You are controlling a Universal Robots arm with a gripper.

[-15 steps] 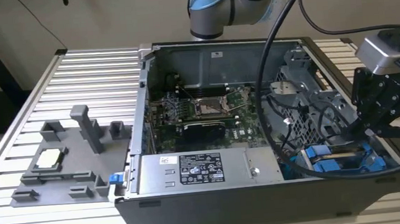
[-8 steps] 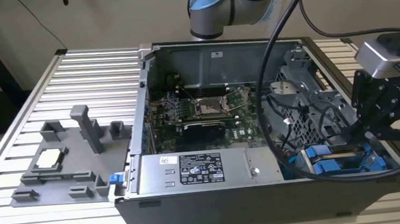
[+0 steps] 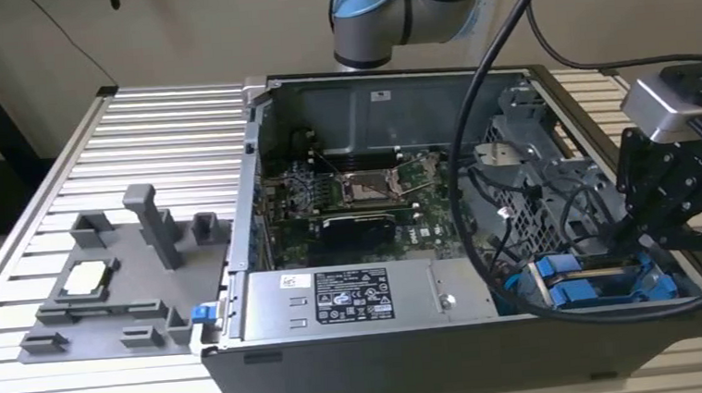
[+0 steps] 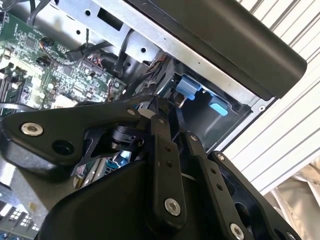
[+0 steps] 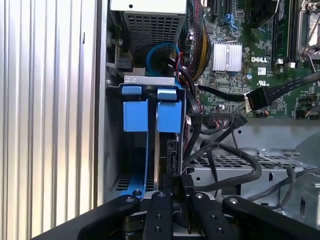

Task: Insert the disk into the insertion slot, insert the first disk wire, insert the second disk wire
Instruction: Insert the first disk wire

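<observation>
Gripper [image 5: 181, 187] low at the near end of the insertion slot [image 5: 114, 150], closed on something, with the disk [image 5: 169, 117] standing on edge inside that slot directly ahead of the gripper, blue carrier end farthest from it, and black cables [image 5: 257, 167] looping just beside the gripper.

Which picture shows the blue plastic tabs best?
The first wrist view: the blue tabs sit side by side, unobstructed. In the exterior view a black cable passes just below them; in the second wrist view the gripper crowds them.
</observation>
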